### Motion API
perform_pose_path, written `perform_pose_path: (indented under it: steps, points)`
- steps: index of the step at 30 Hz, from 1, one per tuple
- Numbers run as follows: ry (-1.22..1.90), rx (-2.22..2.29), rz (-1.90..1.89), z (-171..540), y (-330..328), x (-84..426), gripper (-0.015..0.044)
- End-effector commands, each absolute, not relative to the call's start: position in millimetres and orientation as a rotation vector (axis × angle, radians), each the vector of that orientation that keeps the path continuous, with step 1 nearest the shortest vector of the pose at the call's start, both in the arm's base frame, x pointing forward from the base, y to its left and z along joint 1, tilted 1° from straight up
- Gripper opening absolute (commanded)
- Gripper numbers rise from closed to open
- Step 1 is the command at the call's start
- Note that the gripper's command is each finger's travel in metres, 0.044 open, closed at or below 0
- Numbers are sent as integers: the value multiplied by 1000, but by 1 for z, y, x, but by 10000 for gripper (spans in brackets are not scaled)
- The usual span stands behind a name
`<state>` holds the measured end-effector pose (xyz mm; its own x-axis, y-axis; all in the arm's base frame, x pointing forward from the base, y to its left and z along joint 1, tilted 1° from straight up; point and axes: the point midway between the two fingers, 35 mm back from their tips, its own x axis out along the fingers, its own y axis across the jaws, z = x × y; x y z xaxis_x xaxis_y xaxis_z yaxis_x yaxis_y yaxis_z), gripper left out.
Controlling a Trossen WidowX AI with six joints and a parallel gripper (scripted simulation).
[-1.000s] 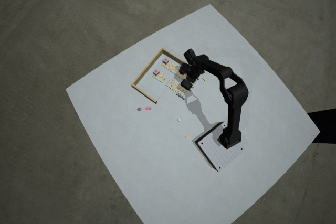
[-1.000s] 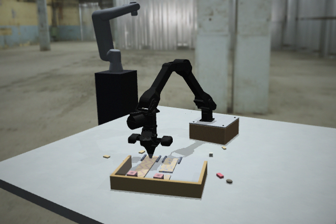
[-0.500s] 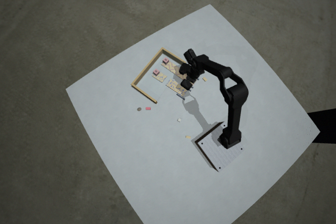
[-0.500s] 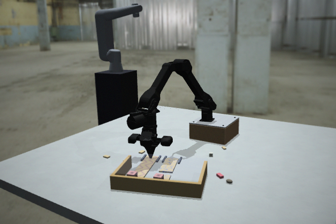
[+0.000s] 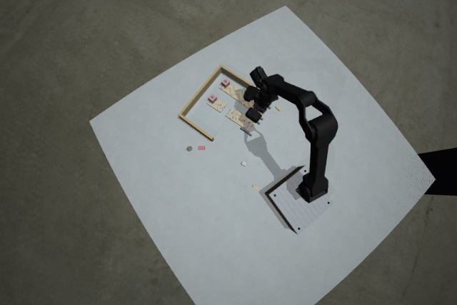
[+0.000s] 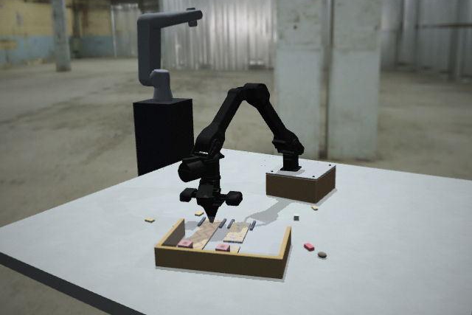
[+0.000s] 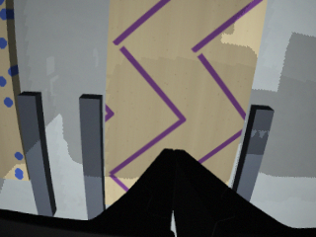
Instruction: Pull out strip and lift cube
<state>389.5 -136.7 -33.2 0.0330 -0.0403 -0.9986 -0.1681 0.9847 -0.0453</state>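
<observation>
A tan strip with purple zigzags (image 5: 232,91) (image 6: 205,234) (image 7: 148,69) lies in one visible piece, its near part partly hidden by the arm. A pink cube (image 5: 225,82) (image 6: 185,243) with a dark mark sits at its far end. The blue-dotted strip is in two pieces with a gap: a longer near piece (image 5: 235,114) (image 6: 238,232) and a short far piece (image 5: 219,105) (image 6: 234,249). A second pink marked cube (image 5: 212,98) (image 6: 222,247) sits at the short piece's far end. My gripper (image 6: 212,221) (image 7: 172,159) is shut and empty, fingertips over the zigzag strip's near end; contact is unclear.
A wooden three-sided frame (image 5: 199,92) (image 6: 220,262) surrounds the strips' far parts. Dark guide bars (image 5: 245,131) (image 6: 253,225) (image 7: 91,148) flank their near ends. A red block (image 5: 201,147) (image 6: 308,246), a stone (image 5: 189,148) (image 6: 321,254) and small tan pieces lie outside.
</observation>
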Motion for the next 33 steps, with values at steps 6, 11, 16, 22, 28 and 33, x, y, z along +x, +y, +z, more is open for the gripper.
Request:
perform_pose_path:
  steps: [6, 11, 16, 22, 28, 33]
  points:
    - [1538, -167, 105, -37, -137, 390, 0]
    - [1538, -167, 105, -38, -137, 390, 0]
    - [1538, -167, 105, -38, -137, 391, 0]
    - [1538, -167, 105, -39, -138, 392, 0]
    - [1538, -167, 105, -39, -139, 388, 0]
    - [1539, -167, 104, -39, -141, 380, 0]
